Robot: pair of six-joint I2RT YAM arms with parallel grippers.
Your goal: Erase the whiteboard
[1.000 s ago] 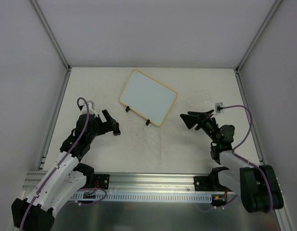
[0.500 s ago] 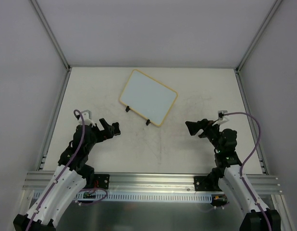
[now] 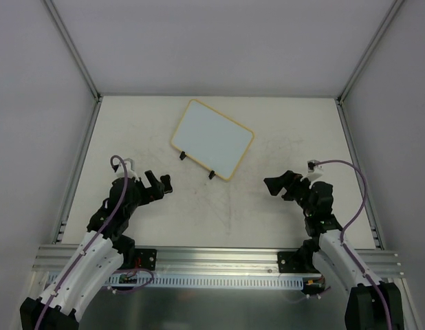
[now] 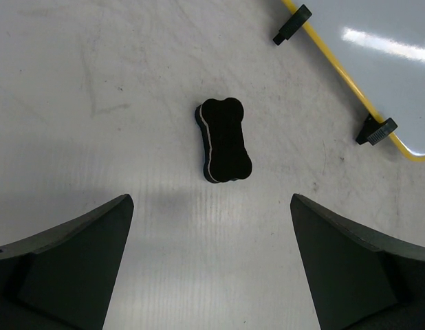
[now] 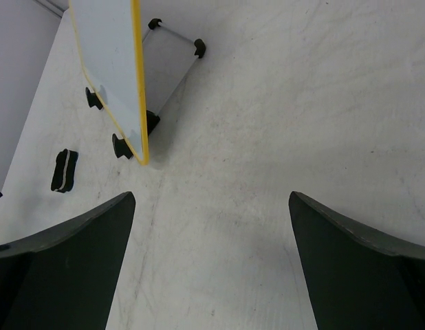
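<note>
Hovering over the near half of the bench (image 3: 288,130), I am holding my left gripper (image 3: 159,183) and right gripper (image 3: 277,186) with jaws spread wide — neither is gripping anything. The whiteboard (image 3: 212,139) is standing tilted on its black feet toward the bench's far edge, about midway across, its face showing plain white. The eraser (image 4: 224,139) is lying flat just ahead of my left gripper — near the whiteboard's near edge, not touching it.

We see a pale, scuffed desk (image 3: 281,130). On it: whiteboard (image 3: 212,139), blank, propped on blk feet (image 4: 376,130), mid-rear. Blk eraser (image 4: 225,139) lies flat nr its front-left edge, not touching.
</note>
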